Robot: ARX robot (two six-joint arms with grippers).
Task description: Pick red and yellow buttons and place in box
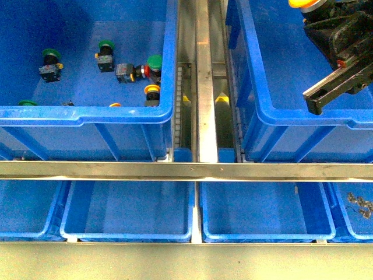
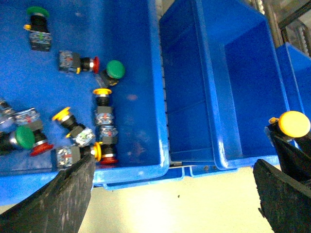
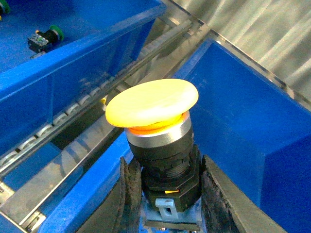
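My right gripper (image 3: 167, 194) is shut on the yellow button (image 3: 153, 104), gripping its black body with the cap upward. In the front view it (image 1: 341, 35) holds the button (image 1: 306, 3) over the right-hand blue box (image 1: 262, 111). The box wall also shows in the right wrist view (image 3: 233, 111). My left gripper (image 2: 170, 204) is open and empty, over the near rim of the left crate (image 2: 136, 172). That crate holds red buttons (image 2: 95, 64) (image 2: 108, 159) and yellow buttons (image 2: 102, 91) (image 2: 62, 114). The front view shows a yellow button (image 1: 152, 89) and a red one (image 1: 145, 71) there.
Green-capped switches (image 1: 51, 56) (image 1: 105, 45) (image 1: 154, 61) lie among the buttons in the left crate. A metal roller rail (image 1: 205, 81) runs between the two crates. A steel bar (image 1: 186, 170) crosses in front, with shallower blue trays (image 1: 128, 210) below it.
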